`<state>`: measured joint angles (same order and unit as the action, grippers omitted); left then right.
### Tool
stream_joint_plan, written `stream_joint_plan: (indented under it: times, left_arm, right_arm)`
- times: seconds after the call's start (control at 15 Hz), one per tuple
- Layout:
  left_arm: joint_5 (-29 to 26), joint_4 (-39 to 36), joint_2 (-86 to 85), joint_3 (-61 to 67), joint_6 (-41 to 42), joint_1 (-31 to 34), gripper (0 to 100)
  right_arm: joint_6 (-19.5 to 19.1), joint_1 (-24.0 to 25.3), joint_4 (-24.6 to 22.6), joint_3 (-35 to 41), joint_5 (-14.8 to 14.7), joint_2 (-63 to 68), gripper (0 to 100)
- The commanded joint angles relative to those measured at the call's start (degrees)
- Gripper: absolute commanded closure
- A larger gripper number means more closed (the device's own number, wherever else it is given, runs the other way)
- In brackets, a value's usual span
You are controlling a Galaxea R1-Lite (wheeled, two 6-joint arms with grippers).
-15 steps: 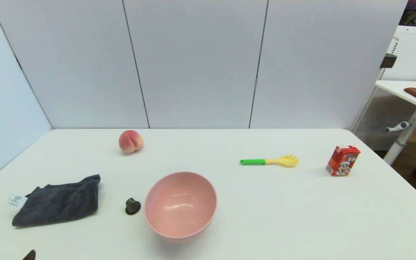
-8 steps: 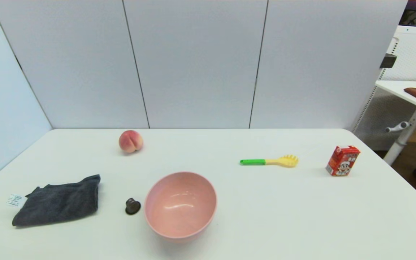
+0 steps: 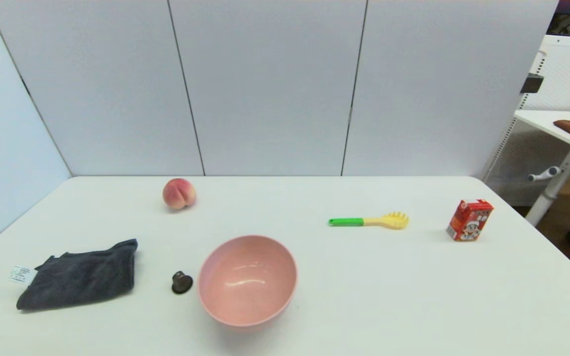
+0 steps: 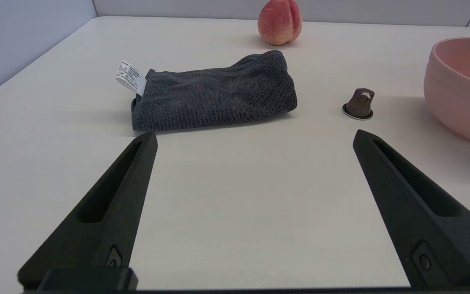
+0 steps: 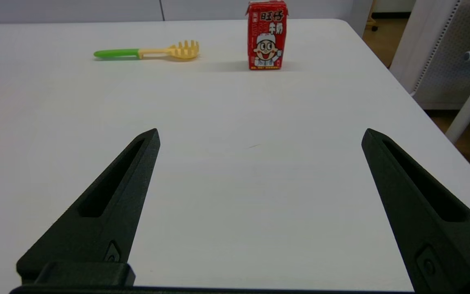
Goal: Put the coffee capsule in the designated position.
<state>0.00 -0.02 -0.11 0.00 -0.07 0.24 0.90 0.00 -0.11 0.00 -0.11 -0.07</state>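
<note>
Both grippers, left gripper (image 4: 253, 139) and right gripper (image 5: 259, 136), hold fingers wide, since the small dark grey-brown cone-shaped coffee capsule (image 3: 181, 282) sits ungrasped beside the pink plastic bowl (image 3: 247, 280) near the surface's front edge.

Coffee capsule (image 3: 182, 282) sits between cloth (image 3: 79, 275) and bowl (image 3: 247, 280) — peach (image 3: 179, 193) behind, carton (image 3: 469, 220) far right.

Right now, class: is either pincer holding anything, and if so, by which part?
Nothing is held. The left pincer and right pincer are both open over bare table; the coffee capsule sits untouched beside the pink bowl.
</note>
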Motion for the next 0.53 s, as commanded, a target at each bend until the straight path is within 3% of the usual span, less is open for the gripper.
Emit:
stream_joint_plan:
  times: [0.07, 0.53]
  left_arm:
    - [0.0, 0.02, 0.02, 0.09, -0.01, 0.02, 0]
    - [0.0, 0.02, -0.07, 0.09, -0.01, 0.02, 0]
  right_arm:
    - [-0.37, 0.0, 0.02, 0.0, -0.15, 0.07, 0]
    - [0.06, 0.0, 0.11, 0.0, -0.33, 0.07, 0]
